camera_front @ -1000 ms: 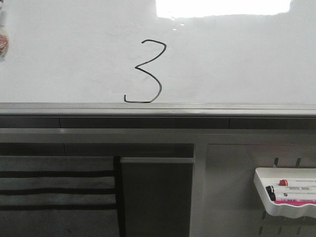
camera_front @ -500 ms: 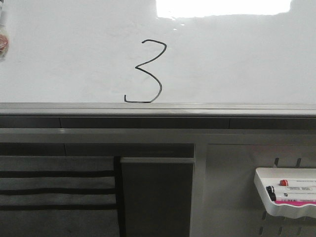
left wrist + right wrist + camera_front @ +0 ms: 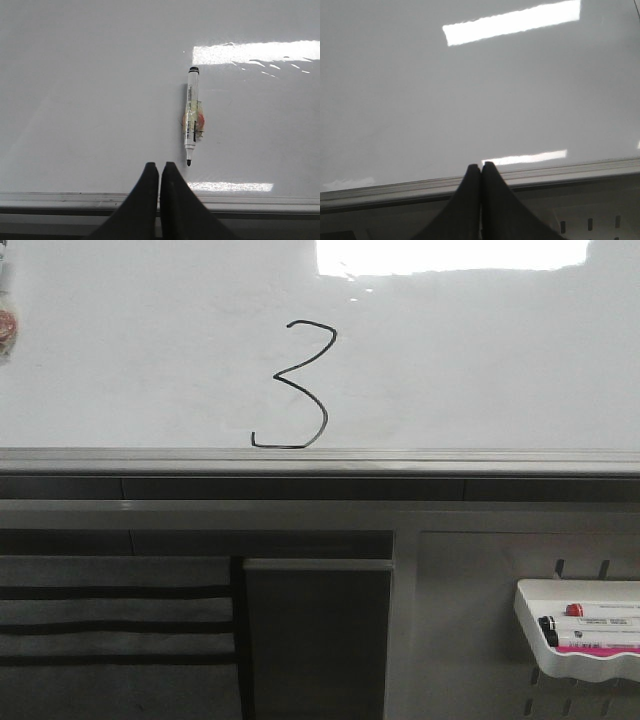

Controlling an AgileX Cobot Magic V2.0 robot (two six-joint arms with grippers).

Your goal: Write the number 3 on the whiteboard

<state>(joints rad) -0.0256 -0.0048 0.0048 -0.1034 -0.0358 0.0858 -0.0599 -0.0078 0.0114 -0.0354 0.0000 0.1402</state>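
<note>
A thin black number 3 (image 3: 300, 388) stands drawn on the whiteboard (image 3: 480, 370), its flat tail just above the silver frame edge (image 3: 320, 460). No gripper shows in the front view. In the left wrist view my left gripper (image 3: 159, 166) is shut with nothing in it, near the whiteboard (image 3: 90, 100) edge. An uncapped white marker (image 3: 190, 116) with a black tip lies on the board close beside the left fingertips, apart from them. In the right wrist view my right gripper (image 3: 481, 167) is shut and empty over the whiteboard (image 3: 470, 90) frame.
A small white marker tray (image 3: 580, 630) with a red-capped and a black-capped marker hangs on a pegboard at lower right. A dark panel (image 3: 318, 640) and a grey striped cloth (image 3: 115, 635) sit below the board. Bright light reflections lie on the board.
</note>
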